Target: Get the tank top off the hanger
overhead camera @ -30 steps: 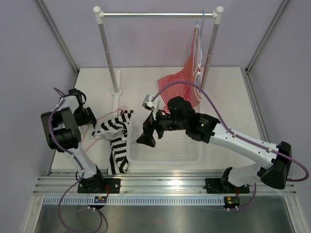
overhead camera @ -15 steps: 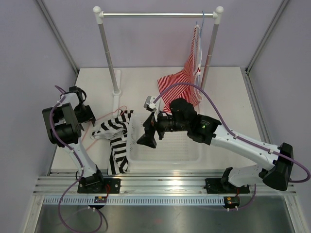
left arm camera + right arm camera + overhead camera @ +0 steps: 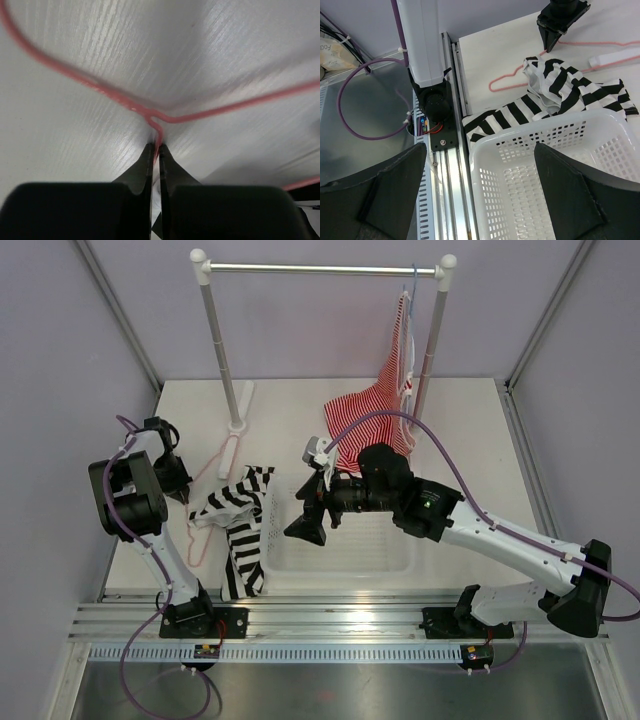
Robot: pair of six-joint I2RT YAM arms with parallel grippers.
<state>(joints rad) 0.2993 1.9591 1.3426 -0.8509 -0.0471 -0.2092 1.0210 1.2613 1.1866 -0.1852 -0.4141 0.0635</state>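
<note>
The pink hanger (image 3: 212,462) lies flat on the white table, left of the tank top (image 3: 238,522). That black-and-white striped top is crumpled on the table, with its right edge against the white basket (image 3: 370,540). My left gripper (image 3: 156,146) is shut on the hanger's wire (image 3: 159,131), just below where the wire forks. The right wrist view shows it pointing down at the wire (image 3: 592,44), beyond the tank top (image 3: 560,90). My right gripper (image 3: 480,150) hovers wide open over the basket's near left corner (image 3: 520,190), holding nothing.
A clothes rack (image 3: 320,270) stands at the back, its left foot (image 3: 240,405) near the hanger's far end. A red-and-white striped top (image 3: 385,405) hangs at the rack's right end. An aluminium rail (image 3: 340,620) runs along the near edge.
My left gripper has closed on the hanger wire. The hanger has turned counter-clockwise, one end swinging toward the rack's foot. The right arm drifted slightly right.
</note>
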